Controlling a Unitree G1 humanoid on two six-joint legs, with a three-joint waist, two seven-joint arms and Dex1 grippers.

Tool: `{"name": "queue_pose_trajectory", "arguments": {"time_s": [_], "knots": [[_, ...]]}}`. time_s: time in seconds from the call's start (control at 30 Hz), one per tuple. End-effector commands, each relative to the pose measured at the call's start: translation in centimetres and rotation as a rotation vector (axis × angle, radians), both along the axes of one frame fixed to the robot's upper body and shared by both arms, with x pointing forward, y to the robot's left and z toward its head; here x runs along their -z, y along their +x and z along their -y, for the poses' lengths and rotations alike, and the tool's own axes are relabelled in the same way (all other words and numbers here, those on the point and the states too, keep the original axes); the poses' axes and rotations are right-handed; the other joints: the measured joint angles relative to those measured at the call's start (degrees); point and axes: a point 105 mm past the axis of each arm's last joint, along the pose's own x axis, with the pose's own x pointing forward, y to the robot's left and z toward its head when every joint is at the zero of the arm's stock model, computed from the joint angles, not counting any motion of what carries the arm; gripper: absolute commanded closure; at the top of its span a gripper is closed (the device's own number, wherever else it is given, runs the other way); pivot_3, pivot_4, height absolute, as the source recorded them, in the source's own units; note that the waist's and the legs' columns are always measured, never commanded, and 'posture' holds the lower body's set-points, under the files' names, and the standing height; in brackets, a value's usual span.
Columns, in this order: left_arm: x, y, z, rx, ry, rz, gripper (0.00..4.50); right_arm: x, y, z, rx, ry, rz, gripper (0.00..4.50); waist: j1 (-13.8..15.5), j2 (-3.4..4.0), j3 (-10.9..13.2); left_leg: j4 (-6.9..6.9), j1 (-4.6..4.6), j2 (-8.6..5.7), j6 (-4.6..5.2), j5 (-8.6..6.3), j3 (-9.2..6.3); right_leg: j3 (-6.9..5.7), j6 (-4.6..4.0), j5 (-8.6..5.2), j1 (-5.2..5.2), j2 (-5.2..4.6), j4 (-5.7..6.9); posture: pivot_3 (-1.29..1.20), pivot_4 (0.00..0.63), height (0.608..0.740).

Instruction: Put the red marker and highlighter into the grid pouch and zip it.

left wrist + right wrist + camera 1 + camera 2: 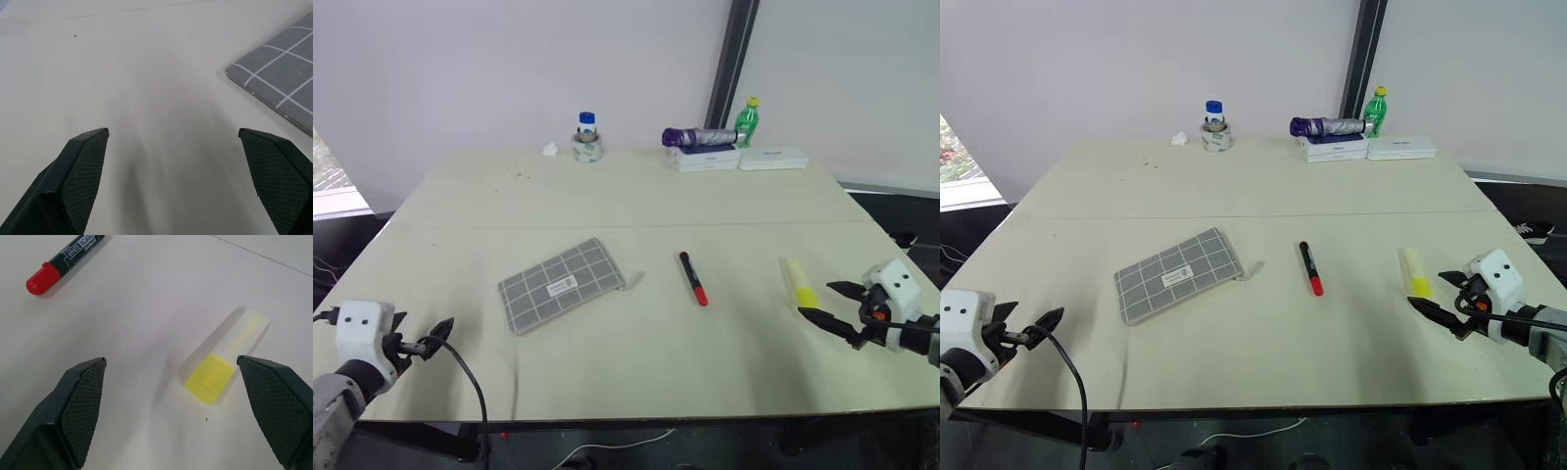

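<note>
The highlighter (225,360) lay flat on the table (607,206), just ahead of my right pincer (830,306), whose fingers stood wide apart and held nothing. I judged it light, rigid and smooth-sided, best taken across the middle of its chunky body, since the pale end looked likely to slip. The red marker (693,278) lay further off toward my left side, slim and stiff; I judged it prone to roll, so a grip across the black barrel seemed soundest. The grid pouch (561,284) lay ahead and inward of my left pincer (431,340), also spread wide and empty. I judged the pouch soft and limp, needing one pincer to pin it. Its zipper pull showed as a small tab at the right end, but I could not tell whether it was open.
</note>
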Motion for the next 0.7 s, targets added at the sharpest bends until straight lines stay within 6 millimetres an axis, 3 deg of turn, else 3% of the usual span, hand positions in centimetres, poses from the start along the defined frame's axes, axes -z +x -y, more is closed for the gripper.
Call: {"name": "queue_pose_trajectory", "arguments": {"time_s": [0.03,0.4,0.7], "knots": [[-1.3,0.0,0.1,0.016,0.034,0.039,0.00,-1.1,0.1,0.1,0.001,0.005,0.053,0.05,0.0,0.00,0.0,0.00,0.00,0.00,0.00,0.00,0.00,0.00,0.00,0.00,0.00,0.00,0.00,0.00,0.150,0.737],[-1.5,0.3,0.5,0.039,0.065,0.039,0.00,-1.4,0.9,-0.7,-0.009,0.017,0.076,0.05,0.0,0.00,0.0,0.00,0.00,0.00,0.00,0.00,0.00,0.00,0.01,0.00,0.00,0.01,0.00,0.00,0.150,0.737],[-1.4,1.4,2.5,0.131,0.121,0.043,0.00,-3.7,2.4,-6.7,-0.151,0.074,0.167,0.05,0.1,0.02,0.0,0.00,-0.02,0.00,0.00,0.00,-0.02,0.01,0.01,0.01,0.00,0.01,0.00,0.00,0.150,0.737]]}}
